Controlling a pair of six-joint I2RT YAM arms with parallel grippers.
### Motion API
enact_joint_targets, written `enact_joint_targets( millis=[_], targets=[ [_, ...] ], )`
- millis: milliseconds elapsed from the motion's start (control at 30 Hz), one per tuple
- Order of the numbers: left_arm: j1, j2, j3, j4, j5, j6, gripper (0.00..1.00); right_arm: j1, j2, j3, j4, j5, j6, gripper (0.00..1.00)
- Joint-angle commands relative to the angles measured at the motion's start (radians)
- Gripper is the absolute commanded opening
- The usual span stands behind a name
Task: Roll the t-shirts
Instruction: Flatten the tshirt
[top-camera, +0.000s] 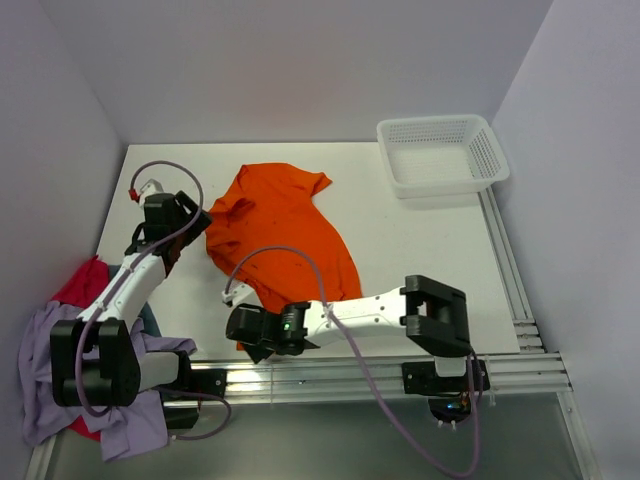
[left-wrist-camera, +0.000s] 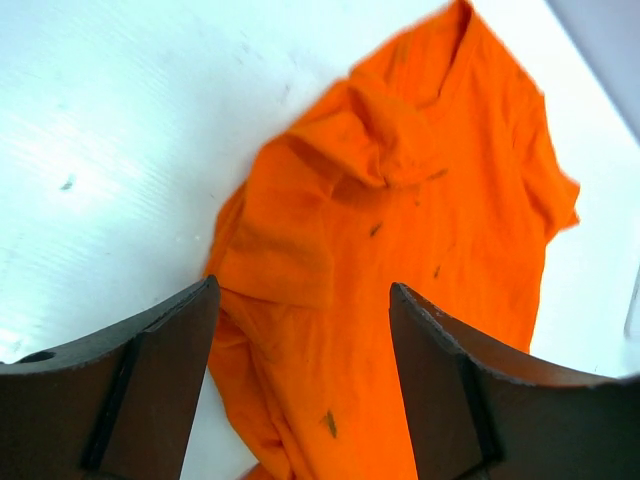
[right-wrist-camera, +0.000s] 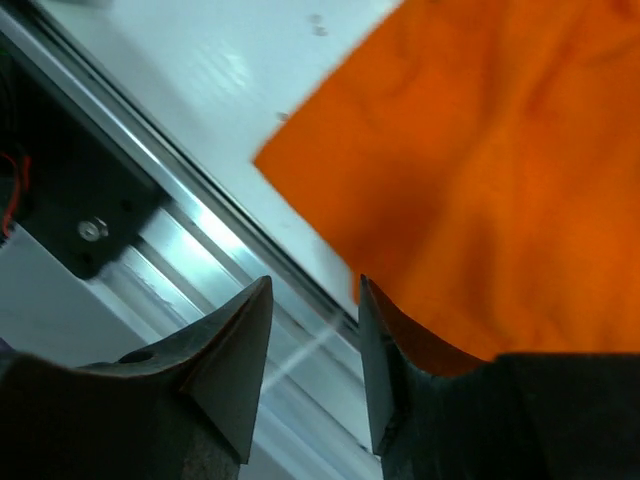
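Orange t-shirt (top-camera: 285, 235) awaiting rolling, with both arms at its edges. Largest in view is the white counter (top-camera: 420, 260), on which the shirt lies spread but rumpled, one layer folded over toward its far end. Its long axis runs from the far left to the near edge, slanting slightly rightward. A heap of other t-shirts (top-camera: 40, 360), lavender, red and a sliver of grey-blue, sits at the near left corner around the left arm's base. A white perforated basket (top-camera: 492, 150) stands at the far right corner, well apart from the orange cloth. We find the left gripper (left-wrist-camera: 303, 300) at the shirt's left edge, its jaws spread wide, nothing between them and cloth below. The right gripper (right-wrist-camera: 315, 290) hovers at the near hem corner, just over the aluminium rail (right-wrist-camera: 200, 240). Its jaws stand partly apart; we see only rail in the gap, with the hem passing behind one finger. We judge the right arm the nearer to the hem, where a roll along the long axis would begin. No brand, label or writing is legible.
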Motion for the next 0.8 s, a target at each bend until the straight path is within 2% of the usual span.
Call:
enact_joint_targets(
  millis=[0,133,367,533,767],
  targets=[
    [0.016,-0.060,-0.018,-0.012,-0.109,-0.051,0.74,0.022,0.073,0.117,-0.067,0.032,0.014,0.48],
    [0.059,-0.115,-0.056,0.003,-0.114,-0.089,0.73,0.031,0.155,0.179,-0.087,0.053,0.052,0.50],
    [0.067,-0.166,-0.079,0.040,-0.080,-0.088,0.73,0.030,0.259,0.279,-0.105,0.095,0.097,0.54],
    [0.067,-0.160,-0.087,0.060,-0.043,-0.091,0.72,0.030,0.288,0.300,-0.070,0.103,0.102,0.54],
    [0.067,-0.164,-0.084,0.057,-0.038,-0.083,0.72,0.030,0.310,0.340,-0.100,0.129,0.100,0.60]
  ],
)
